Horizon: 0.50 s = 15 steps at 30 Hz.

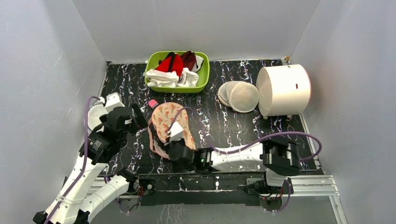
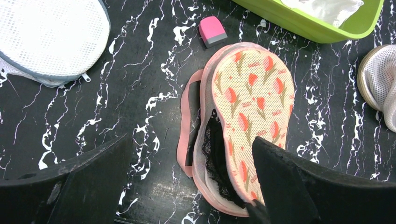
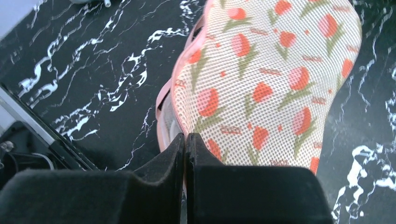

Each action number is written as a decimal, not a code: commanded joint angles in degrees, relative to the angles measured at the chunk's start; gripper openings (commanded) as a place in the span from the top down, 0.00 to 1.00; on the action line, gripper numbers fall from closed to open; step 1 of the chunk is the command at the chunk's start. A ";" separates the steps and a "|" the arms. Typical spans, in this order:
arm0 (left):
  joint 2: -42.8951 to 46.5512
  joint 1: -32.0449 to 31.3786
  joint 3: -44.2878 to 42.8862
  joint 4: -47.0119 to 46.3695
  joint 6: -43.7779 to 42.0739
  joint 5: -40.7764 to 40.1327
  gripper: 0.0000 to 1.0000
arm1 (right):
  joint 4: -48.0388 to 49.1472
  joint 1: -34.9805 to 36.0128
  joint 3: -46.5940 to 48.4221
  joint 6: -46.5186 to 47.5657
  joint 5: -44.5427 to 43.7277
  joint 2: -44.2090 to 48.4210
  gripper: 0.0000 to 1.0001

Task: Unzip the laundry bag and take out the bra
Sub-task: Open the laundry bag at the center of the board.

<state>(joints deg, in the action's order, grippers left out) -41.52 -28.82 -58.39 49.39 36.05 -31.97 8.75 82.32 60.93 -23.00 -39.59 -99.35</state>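
The laundry bag, peach with a floral print and pink zipper edging, lies mid-table, partly unzipped along its left side. In the left wrist view its top flap is lifted and the black lace bra shows inside on the white mesh lining. My right gripper is shut on the near edge of the bag's top flap; it shows in the top view at the bag's near end. My left gripper is open and empty, to the left of the bag; it also shows in the top view.
A green basket with red and white clothes stands at the back. Two round white mesh domes and a white drum are at the back right. A small pink block lies beyond the bag. A white mesh bag lies at the left.
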 commanded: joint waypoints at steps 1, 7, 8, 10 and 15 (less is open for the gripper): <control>0.53 0.35 0.98 -0.31 0.00 1.29 0.02 | 5.72 -4.46 -7.34 -16.79 2.39 7.12 1.00; 0.55 0.34 2.05 -0.03 0.42 2.85 0.02 | 9.01 -9.68 -18.37 -32.22 2.82 15.67 1.00; 0.64 0.34 2.51 -0.33 0.49 3.18 0.02 | 9.22 -10.37 -20.10 -34.47 2.99 17.15 1.00; 0.75 0.34 3.36 -0.89 0.68 3.97 0.02 | 10.29 -11.41 -23.30 -37.02 2.72 19.70 1.00; -0.24 0.34 4.60 -1.95 1.26 6.84 0.02 | 8.13 -13.12 -28.01 -41.53 -1.55 25.80 1.00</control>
<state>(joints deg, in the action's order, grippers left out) -41.30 -28.82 -54.74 48.75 36.80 -27.88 14.85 70.26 35.07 -57.06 -36.95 -78.50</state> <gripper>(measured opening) 0.983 0.012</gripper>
